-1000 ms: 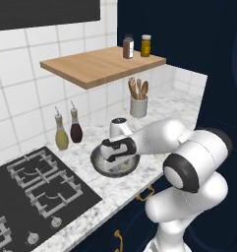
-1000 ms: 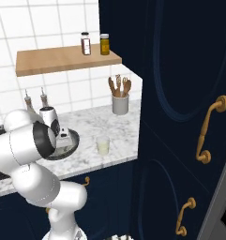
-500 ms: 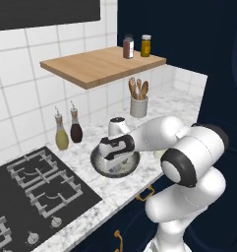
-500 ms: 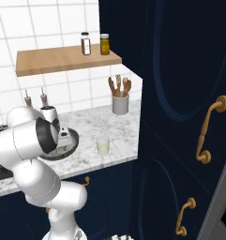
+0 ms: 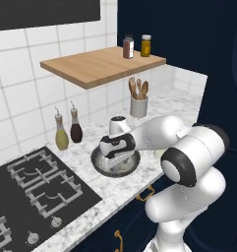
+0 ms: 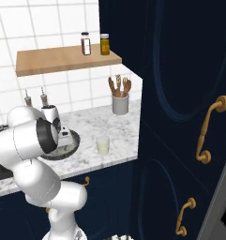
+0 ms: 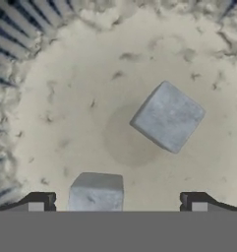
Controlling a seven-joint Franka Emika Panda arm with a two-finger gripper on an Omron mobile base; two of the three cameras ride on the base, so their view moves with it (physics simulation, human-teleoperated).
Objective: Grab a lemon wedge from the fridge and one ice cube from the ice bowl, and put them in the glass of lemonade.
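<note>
- Two pale whitish translucent ice cubes lie on the bowl's floor: one ice cube [image 7: 168,116] at two o'clock, another [image 7: 96,191] at six between the spread fingertips.
- Tool [image 7: 117,202] released, jaws wide, grasping nothing, down inside the wide shallow dark-rimmed ice bowl [image 5: 101,168].
- Small pale tumbler of lemonade [image 6: 102,145] stands on the marble tabletop [image 6: 88,129], beside the bowl at three o'clock.

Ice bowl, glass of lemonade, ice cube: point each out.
ice bowl [image 5: 98,165], left base view, its dark front-left rim.
glass of lemonade [image 6: 102,145], right base view, middle of its side wall.
ice cube [image 7: 167,117], hand view, its top face.
</note>
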